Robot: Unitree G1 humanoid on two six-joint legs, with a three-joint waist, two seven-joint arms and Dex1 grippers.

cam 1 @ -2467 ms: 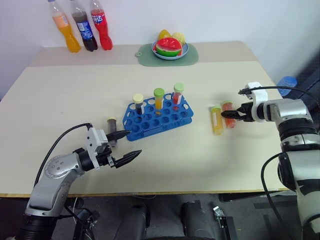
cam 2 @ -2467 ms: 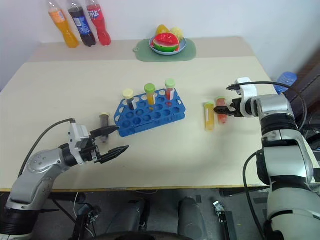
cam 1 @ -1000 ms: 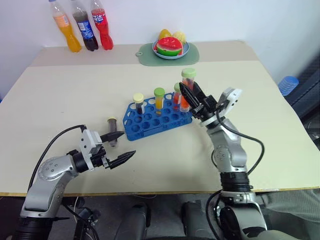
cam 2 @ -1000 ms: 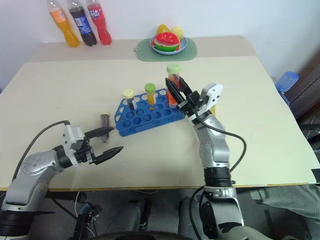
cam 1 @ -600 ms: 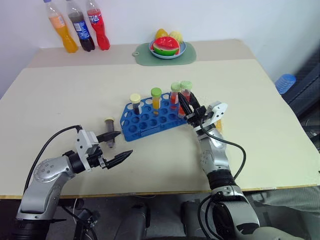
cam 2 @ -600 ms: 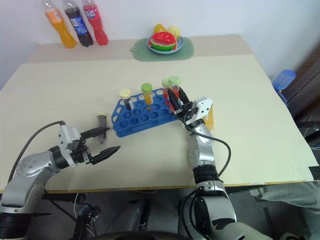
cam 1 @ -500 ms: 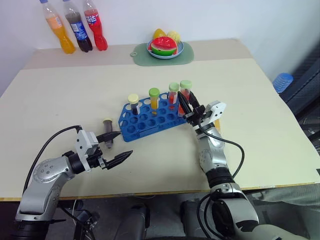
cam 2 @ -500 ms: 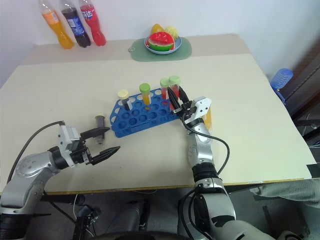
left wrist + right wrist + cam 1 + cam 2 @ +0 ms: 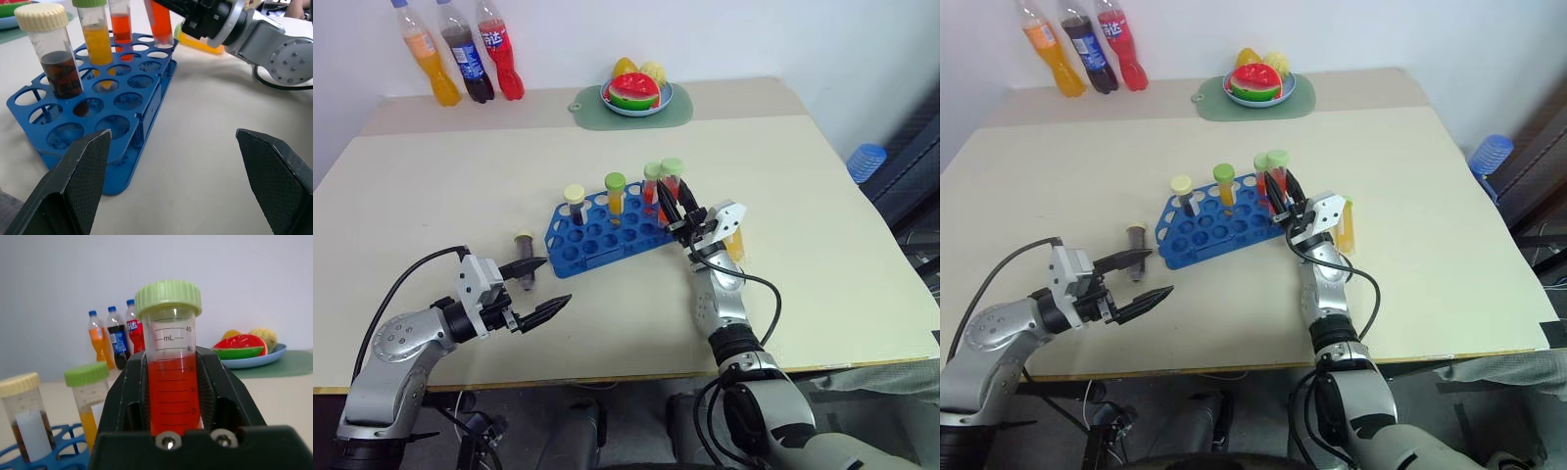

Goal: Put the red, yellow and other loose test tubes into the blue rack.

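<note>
At the right end of the blue rack [image 9: 612, 229], the right tool [image 9: 677, 211] is pinching the red tube [image 9: 671, 182] by its upper body, green cap up, so the tube's long axis stands close to upright and only slightly tilted. Its foot is down at the far-right corner holes, just beside another red tube already seated there; from the left wrist view the tip seems to be entering or just over a hole, though I cannot tell whether it has bottomed out. That is the relation the coming move turns on: the hole lies almost straight below the tube along its own axis, so my judgement is that a short push down that line, not a sideways shift, is what remains before the fingers let go. The yellow tube [image 9: 1345, 227] lies on its side on the bench [image 9: 822, 196] just right of the rack and right beside the right arm, its long axis running near to far; the right arm is clearly the nearer one for it. The brown tube [image 9: 524, 242] lies on its side on the bench left of the rack, close to the left tool [image 9: 546, 289], which hangs with its fingers spread wide and nothing between them, pointing toward the rack's near-left end.
</note>
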